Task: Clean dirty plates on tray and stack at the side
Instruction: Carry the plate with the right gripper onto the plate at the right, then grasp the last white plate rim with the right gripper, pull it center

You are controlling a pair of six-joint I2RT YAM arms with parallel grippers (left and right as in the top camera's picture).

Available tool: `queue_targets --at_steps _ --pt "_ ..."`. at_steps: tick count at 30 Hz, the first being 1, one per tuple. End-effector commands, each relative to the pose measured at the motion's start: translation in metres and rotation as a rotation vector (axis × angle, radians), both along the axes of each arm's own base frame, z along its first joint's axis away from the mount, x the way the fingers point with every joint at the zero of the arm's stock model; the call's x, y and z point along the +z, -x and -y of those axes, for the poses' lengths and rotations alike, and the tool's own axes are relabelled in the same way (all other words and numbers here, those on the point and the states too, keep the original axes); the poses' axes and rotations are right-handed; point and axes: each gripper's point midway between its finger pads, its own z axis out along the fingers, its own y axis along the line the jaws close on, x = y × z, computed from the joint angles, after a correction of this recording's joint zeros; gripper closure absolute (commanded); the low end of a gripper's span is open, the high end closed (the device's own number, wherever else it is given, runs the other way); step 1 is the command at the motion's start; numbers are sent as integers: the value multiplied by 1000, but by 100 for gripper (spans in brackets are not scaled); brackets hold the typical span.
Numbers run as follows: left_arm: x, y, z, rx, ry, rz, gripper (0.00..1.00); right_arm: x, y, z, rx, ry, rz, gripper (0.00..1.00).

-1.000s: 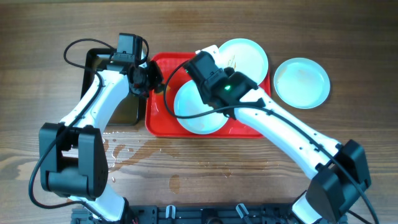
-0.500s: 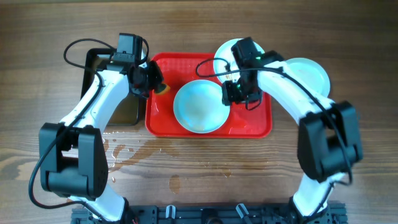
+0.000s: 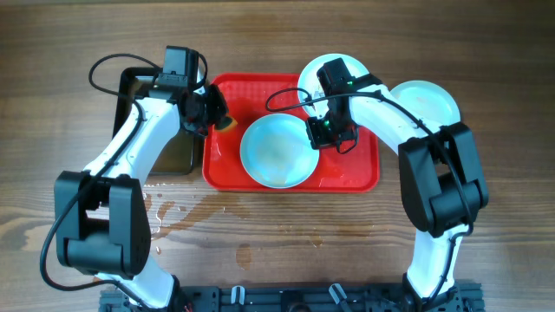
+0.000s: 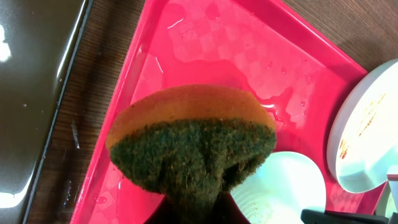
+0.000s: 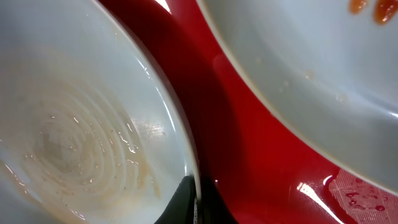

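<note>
Our left gripper [image 3: 211, 113] is closed on a rounded foam sponge [image 4: 193, 146], orange on one side and dark green and rough on the other. In the left wrist view the green side faces the camera. It hangs over the far-left corner of the large red rectangular plastic tray [image 3: 355, 173], just beside the smaller black rectangular pan [image 4: 37, 93], and thin puddles of water shine on the tray floor under it.

At the centre of the tray lies a round shallow pale mint-blue plate, the middle plate [image 3: 276, 152]. It is apart from the sponge. A faint brownish film in rings shows on it in the right wrist view. The right gripper [image 3: 325, 134] stands at the right edge of this plate, and its fingers appear to be pinched narrow on the rim.

Behind it, at the far-right corner of the tray, is the streaked plate [image 4: 367, 137] with brown sauce marks. The third plate [image 3: 438, 97] rests on the wooden table [image 3: 486, 52] to the right of the tray.

We judge the step to be lifting the middle plate off the tray. To do it well we should hold the rim firm and flat. The right gripper should lift the plate gently and set it down on the third plate – too much force could tip the plate out of the pinch.
</note>
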Motion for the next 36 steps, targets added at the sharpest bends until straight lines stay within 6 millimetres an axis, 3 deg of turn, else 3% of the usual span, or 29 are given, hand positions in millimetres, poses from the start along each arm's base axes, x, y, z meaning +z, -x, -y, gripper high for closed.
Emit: queue_targets --at_steps 1,3,5,7,10,12,14,18,22,24,27,29,30,34,36 --pt "13 -7 0 8 7 37 92 3 5 -3 63 -33 4 96" --pt "13 -7 0 8 7 37 92 39 -3 0 48 -81 77 96" --pt "13 -7 0 8 7 37 92 74 -14 16 0 -102 156 96" --pt "13 -7 0 8 7 37 92 95 -24 38 -100 -100 196 96" --pt "13 -7 0 8 6 37 92 110 -38 81 -285 -80 224 96" --pt "13 -7 0 7 7 40 92 112 -48 122 -466 -53 219 96" --pt "13 -7 0 8 7 39 92 108 -52 179 -690 -23 202 96" --pt "13 -7 0 8 7 39 92 87 -36 269 -992 47 175 96" --pt "14 -9 0 9 4 46 91 69 -22 321 -1147 75 195 96" --pt "14 -10 0 9 5 51 92 62 -20 327 -1164 72 195 96" --pt "15 -11 0 9 6 55 92 59 -21 319 -1131 58 192 95" --pt "15 -11 0 9 6 55 91 62 -27 302 -1036 -2 198 70" --pt "15 -11 0 9 6 55 92 63 -28 295 -1020 -35 190 62" --pt "15 -11 0 9 6 55 92 83 -45 256 -874 -187 213 53" --pt "15 -11 0 9 6 56 92 89 -58 223 -727 -176 259 51"
